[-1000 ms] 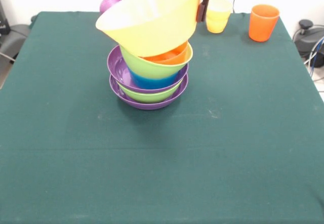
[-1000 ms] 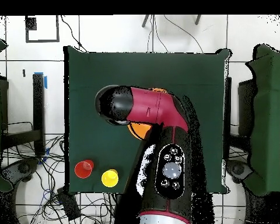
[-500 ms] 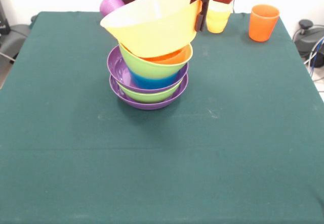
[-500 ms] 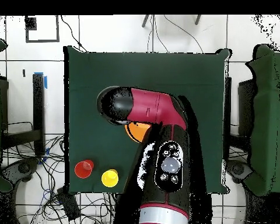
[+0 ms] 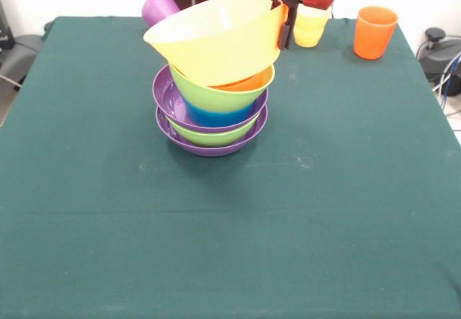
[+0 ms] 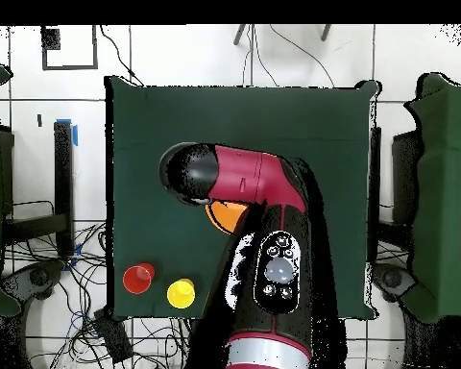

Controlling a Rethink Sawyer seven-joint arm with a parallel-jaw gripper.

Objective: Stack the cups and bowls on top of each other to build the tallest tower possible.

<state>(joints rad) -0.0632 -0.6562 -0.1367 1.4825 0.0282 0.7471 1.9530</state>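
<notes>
The green cloth table (image 5: 324, 218) is flat and soft. The big shiny yellow bowl (image 5: 216, 38) sits tilted on top of the tower (image 5: 210, 114) of round bowls. The gripper (image 5: 285, 24) pinches its rim. Smooth orange cup (image 5: 374, 31) and yellow cup (image 5: 311, 27) stand behind.

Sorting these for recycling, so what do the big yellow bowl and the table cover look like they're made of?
The big yellow bowl looks like glossy moulded plastic: smooth, evenly coloured, with soft shine. The table cover looks like matte dark green cloth or felt, showing no reflections and faint scuff marks.
</notes>
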